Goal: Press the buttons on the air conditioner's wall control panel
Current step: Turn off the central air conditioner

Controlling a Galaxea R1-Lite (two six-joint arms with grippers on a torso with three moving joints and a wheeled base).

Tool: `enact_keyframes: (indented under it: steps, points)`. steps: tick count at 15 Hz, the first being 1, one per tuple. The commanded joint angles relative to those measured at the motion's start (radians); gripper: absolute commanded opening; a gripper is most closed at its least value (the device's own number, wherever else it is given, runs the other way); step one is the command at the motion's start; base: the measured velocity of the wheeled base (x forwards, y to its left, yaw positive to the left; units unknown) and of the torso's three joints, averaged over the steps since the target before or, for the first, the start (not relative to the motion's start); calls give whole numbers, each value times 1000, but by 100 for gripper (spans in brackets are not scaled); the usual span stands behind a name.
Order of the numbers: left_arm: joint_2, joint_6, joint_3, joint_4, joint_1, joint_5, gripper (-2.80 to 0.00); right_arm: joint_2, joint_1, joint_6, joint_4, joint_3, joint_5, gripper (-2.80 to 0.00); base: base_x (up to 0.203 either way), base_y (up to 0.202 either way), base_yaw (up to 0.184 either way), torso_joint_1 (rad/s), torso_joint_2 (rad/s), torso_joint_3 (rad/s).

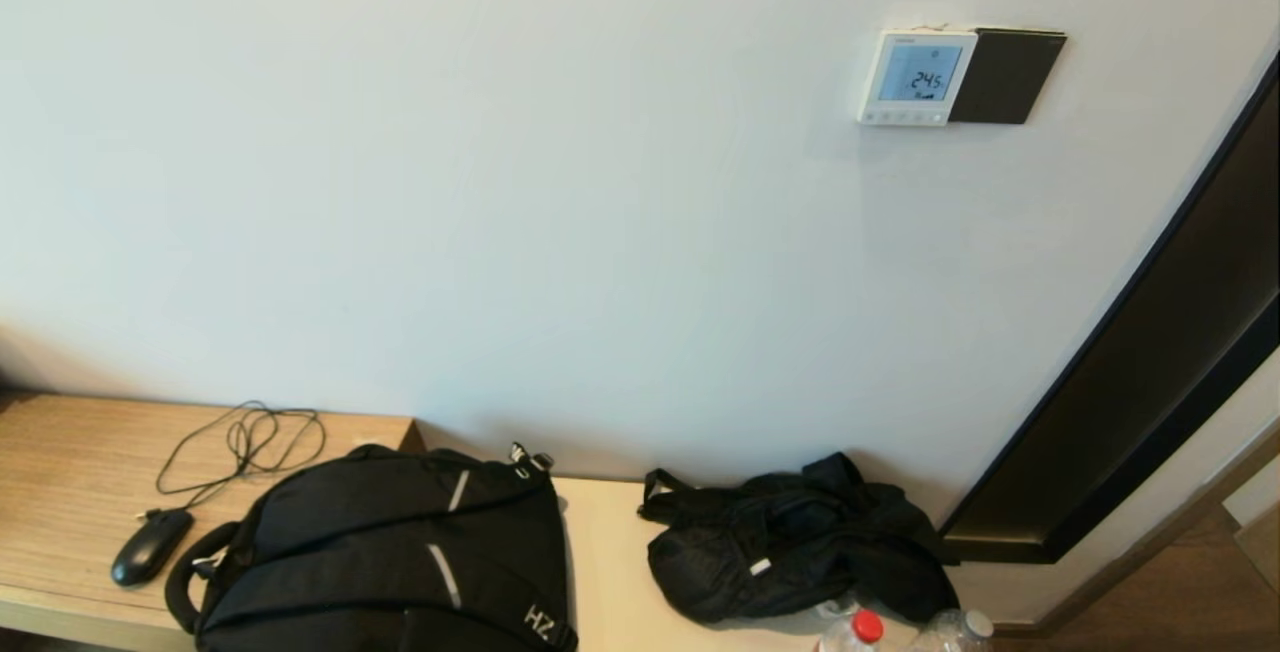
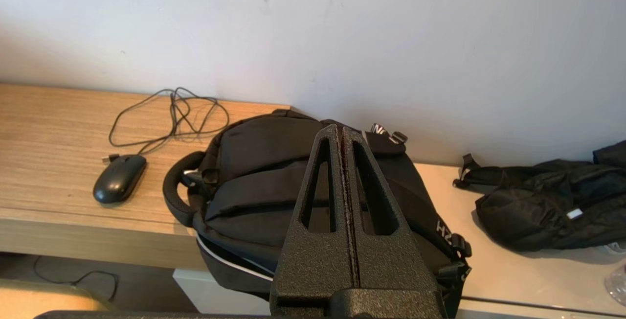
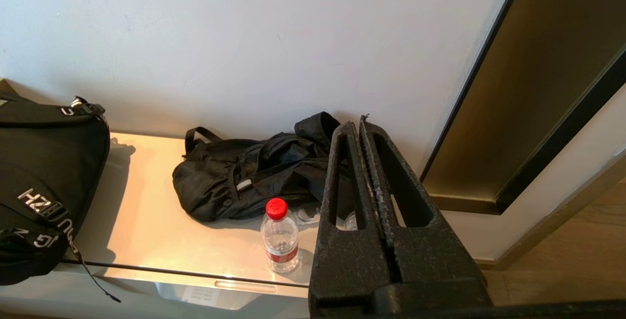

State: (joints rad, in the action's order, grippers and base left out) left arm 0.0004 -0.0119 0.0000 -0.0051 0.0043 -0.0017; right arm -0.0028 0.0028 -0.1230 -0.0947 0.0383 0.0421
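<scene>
You face a smooth pale wall (image 1: 500, 182) above a wood-grain worktop (image 1: 70, 462); on it lies a bulky black fabric backpack (image 1: 390, 552), beside it a crumpled black bag (image 1: 790, 542); high on the wall to your right hangs the square white plastic control panel (image 1: 915, 77), its tiny buttons (image 1: 903, 116) in a row under the blue screen, touching a dark plate (image 1: 1005, 77). Your left pincer (image 2: 341, 133) hangs over the backpack, fingers pressed together, empty; your right pincer (image 3: 358, 125) is likewise closed, holding nothing, above a red-capped bottle (image 3: 279, 236).
</scene>
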Motion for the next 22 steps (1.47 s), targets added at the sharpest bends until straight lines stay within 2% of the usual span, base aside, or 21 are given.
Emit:
enact_keyframes:
  steps: [1,22]
  points:
    - [0,0,0,1,0,0,-280,-2,0,-1,0,0,1,-280,0,0,0,0,0,0]
    - [0,0,0,-1,0,0,-280,-2,0,-1,3,-1,1,-280,0,0,0,0,0,0]
